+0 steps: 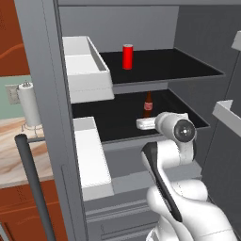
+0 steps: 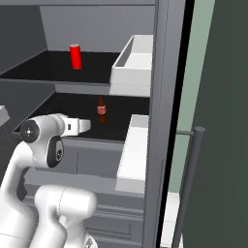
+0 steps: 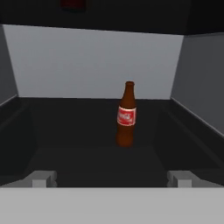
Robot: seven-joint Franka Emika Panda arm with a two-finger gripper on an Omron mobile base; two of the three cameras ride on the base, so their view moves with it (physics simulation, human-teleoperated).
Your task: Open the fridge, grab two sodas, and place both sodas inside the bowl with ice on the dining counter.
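The fridge point(image 1: 42, 70) stands with its doors open. On its upper black shelf stands a red soda can point(image 1: 127, 57) point(image 2: 75, 56). A brown bottle with a red label point(image 1: 148, 105) point(image 2: 101, 109) point(image 3: 126, 114) stands upright on the lower shelf. My gripper point(image 1: 140, 123) point(image 2: 87, 125) point(image 3: 111, 178) is at the front edge of that lower shelf and points into the fridge. It is open and empty. In the hand view the bottle is straight ahead, slightly right of centre and well beyond the fingertips point(image 3: 41, 178).
White door bins point(image 1: 87, 66) point(image 2: 133, 63) jut out beside the shelves on both opened doors. Long dark bar handles point(image 1: 33, 183) point(image 2: 189, 184) hang on the doors. A paper towel roll point(image 1: 29, 103) stands on the wall counter at left.
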